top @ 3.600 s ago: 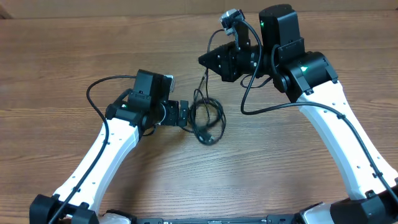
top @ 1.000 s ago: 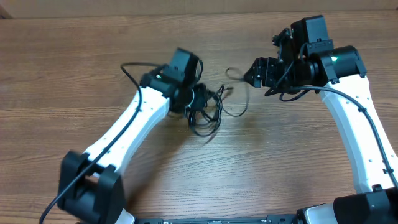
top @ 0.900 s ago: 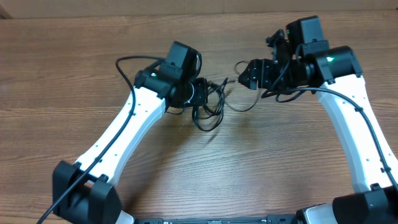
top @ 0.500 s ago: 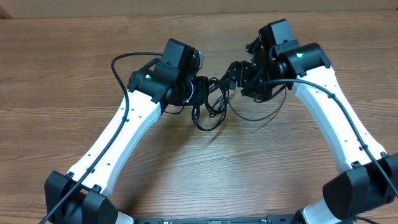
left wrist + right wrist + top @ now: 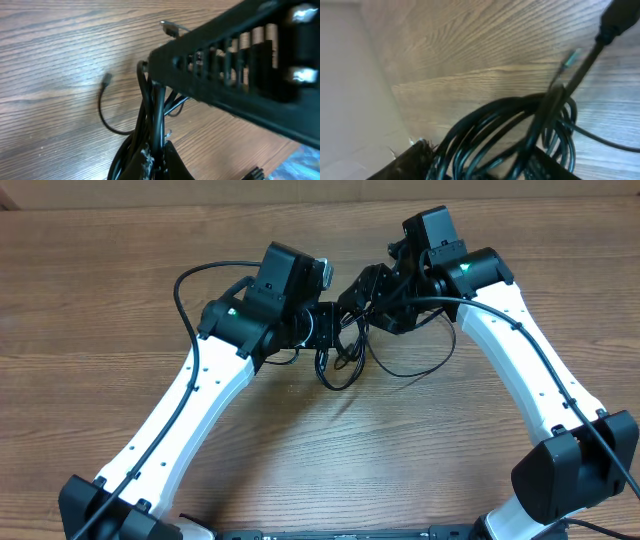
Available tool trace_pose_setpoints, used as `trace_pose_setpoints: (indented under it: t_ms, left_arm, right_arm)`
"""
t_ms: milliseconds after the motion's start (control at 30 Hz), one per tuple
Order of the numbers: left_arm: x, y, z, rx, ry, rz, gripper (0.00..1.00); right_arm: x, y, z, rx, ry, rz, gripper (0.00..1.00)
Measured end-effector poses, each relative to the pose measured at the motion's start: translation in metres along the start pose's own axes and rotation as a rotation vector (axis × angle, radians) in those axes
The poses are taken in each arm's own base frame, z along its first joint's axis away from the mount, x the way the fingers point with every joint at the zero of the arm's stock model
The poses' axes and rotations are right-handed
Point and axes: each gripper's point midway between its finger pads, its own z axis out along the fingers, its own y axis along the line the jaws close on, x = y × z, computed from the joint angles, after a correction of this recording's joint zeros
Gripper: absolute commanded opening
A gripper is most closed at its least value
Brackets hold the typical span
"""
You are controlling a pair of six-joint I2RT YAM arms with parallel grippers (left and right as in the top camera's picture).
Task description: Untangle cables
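From overhead, my left pincer (image 5: 325,330) is sitting closed on the cables (image 5: 340,363). They are hanging as a bunch of thin black loops above the wooden worktop (image 5: 100,300), spilling from the left pincer toward its near side. My right pincer (image 5: 352,290) is reaching in just beside the left pincer, on its far right side, with its tip at the top of the tangle. I cannot tell from here whether its jaws are apart or together.

In the left wrist view, several strands are running side by side in a tight bunch, rising out of the left pincer at the bottom edge, so I am gripping them there. One loose strand is curling out to the left of the left pincer and ending in a small dark plug (image 5: 107,78) that is hanging above the wood. A silvery plug (image 5: 170,28) is showing farther out, beyond the left pincer. A black slotted bar (image 5: 225,65) is crossing over the bunch at a slant, blurred and very close to the lens.

The right wrist view is blurring badly. The cables are showing as several black loops curving together across the lower half. A black plug (image 5: 615,20) is sitting in the upper right corner, and a straight strand is slanting down from it across the loops. The jaws of my right pincer are partly open here, but I cannot tell whether they are moving.
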Motion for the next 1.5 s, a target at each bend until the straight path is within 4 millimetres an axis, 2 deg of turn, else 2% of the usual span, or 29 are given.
trace_pose_setpoints:
  t_ms: [67,200,400,533,667,767,900,1033,1167,1233,1300,1333,1367,1433,1500]
  left_arm:
    - [-0.001,-0.002,-0.002,0.009,-0.006,0.003,0.04]
    - [-0.001,-0.004,-0.004,0.017,-0.009,0.005,0.04]
    - [0.0,-0.004,-0.008,0.014,-0.01,0.013,0.04]
    - [0.007,0.009,-0.009,-0.051,0.01,0.013,0.04]
    - [0.007,0.039,-0.019,-0.179,0.001,0.0,0.04]
    - [-0.003,0.065,-0.038,-0.282,-0.06,-0.02,0.04]
    - [-0.021,0.088,-0.073,-0.363,-0.171,-0.037,0.04]
    - [-0.032,0.108,-0.107,-0.429,-0.27,-0.084,0.04]
    - [-0.039,0.128,-0.121,-0.489,-0.324,-0.151,0.04]
    - [-0.046,0.125,-0.122,-0.457,-0.353,-0.158,0.04]
    - [-0.056,0.107,-0.117,-0.357,-0.369,-0.127,0.04]
    - [-0.061,0.092,-0.113,-0.277,-0.372,-0.092,0.04]
    - [-0.065,0.071,-0.108,-0.182,-0.372,-0.039,0.04]
    - [-0.067,0.034,-0.103,-0.028,-0.361,0.074,0.04]
    - [-0.062,0.013,-0.099,0.041,-0.34,0.157,0.04]
  right_arm:
    - [-0.002,0.0,0.0,0.005,-0.012,0.035,0.17]
    - [-0.007,-0.005,0.0,0.027,-0.04,0.073,0.04]
    - [-0.017,-0.014,-0.001,0.078,-0.102,0.086,0.04]
    - [-0.03,-0.032,-0.005,0.179,-0.181,0.055,0.04]
    - [-0.04,-0.063,-0.017,0.328,-0.254,0.06,0.04]
    - [-0.054,-0.094,-0.036,0.438,-0.313,0.103,0.04]
    - [-0.079,-0.146,-0.075,0.572,-0.398,0.204,0.04]
    - [-0.089,-0.189,-0.11,0.654,-0.439,0.309,0.04]
    - [-0.091,-0.21,-0.127,0.676,-0.434,0.353,0.04]
    - [-0.09,-0.207,-0.123,0.645,-0.398,0.316,0.13]
    - [-0.087,-0.192,-0.11,0.555,-0.318,0.218,0.34]
    - [-0.086,-0.187,-0.107,0.532,-0.299,0.19,0.47]
    - [-0.08,-0.169,-0.094,0.442,-0.226,0.082,0.48]
    - [-0.07,-0.145,-0.081,0.333,-0.149,-0.028,0.49]
    - [-0.061,-0.127,-0.072,0.254,-0.099,-0.103,0.49]
